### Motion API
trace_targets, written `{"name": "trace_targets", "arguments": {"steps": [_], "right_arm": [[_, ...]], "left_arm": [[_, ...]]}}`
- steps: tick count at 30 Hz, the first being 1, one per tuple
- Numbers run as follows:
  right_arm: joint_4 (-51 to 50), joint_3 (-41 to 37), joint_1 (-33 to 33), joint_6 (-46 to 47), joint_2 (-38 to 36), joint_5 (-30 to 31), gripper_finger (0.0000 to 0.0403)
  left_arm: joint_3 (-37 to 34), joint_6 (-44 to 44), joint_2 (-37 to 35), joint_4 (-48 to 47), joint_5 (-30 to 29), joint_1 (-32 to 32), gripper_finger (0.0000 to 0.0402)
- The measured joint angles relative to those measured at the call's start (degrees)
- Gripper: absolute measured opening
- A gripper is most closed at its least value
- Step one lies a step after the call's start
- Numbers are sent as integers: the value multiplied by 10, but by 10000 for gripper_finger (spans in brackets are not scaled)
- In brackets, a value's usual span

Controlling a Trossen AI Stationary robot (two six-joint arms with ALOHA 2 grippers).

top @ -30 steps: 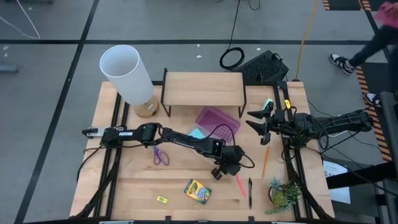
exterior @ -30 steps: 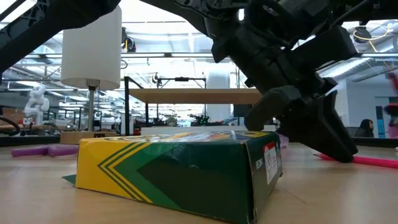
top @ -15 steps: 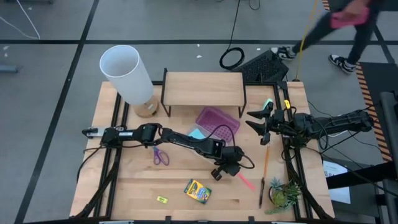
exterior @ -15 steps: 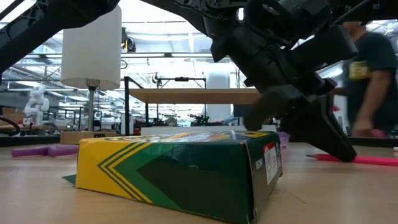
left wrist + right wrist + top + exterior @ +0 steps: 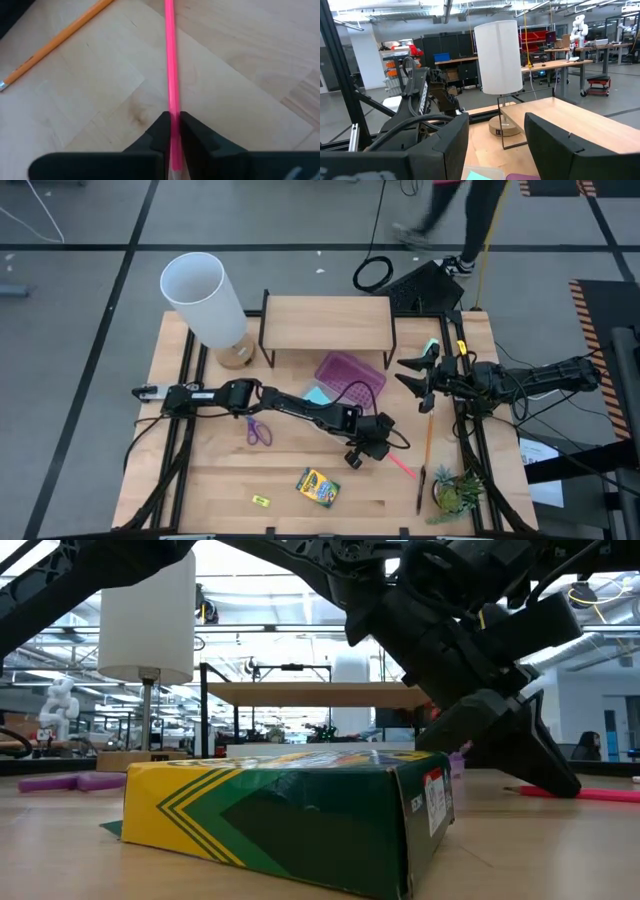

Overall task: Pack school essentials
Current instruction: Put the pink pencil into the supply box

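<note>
The table (image 5: 210, 470) is under me, with a lamp (image 5: 205, 300) and a low shelf (image 5: 327, 321) at its far edge. In front of the shelf lies a purple-lidded case (image 5: 350, 376) with the blue notepad (image 5: 317, 394) inside its clear tray. The crayon box (image 5: 318, 486) lies near the front edge, the scissors (image 5: 258, 430) under my left arm. My left gripper (image 5: 172, 131) sits low at mid-table, its jaws nearly together, pinching the pink pen (image 5: 171, 70), whose far end lies on the wood. My right gripper (image 5: 412, 379) waits near the table's right side, jaws spread apart. An orange pencil (image 5: 426, 439) and a black pen (image 5: 420, 486) lie by a potted plant (image 5: 455, 490).
</note>
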Motion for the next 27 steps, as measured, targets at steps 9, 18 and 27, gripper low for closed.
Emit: {"name": "trace_targets", "arguments": {"steps": [9, 18, 27], "right_arm": [[1, 0, 0, -3, 0, 0, 185], [5, 0, 0, -1, 0, 0, 185], [8, 0, 0, -1, 0, 0, 185]], "left_arm": [[1, -4, -1, -6, -9, -3, 5], [-1, -44, -16, -21, -18, -6, 97], [-8, -46, -13, -20, 34, 7, 173]]}}
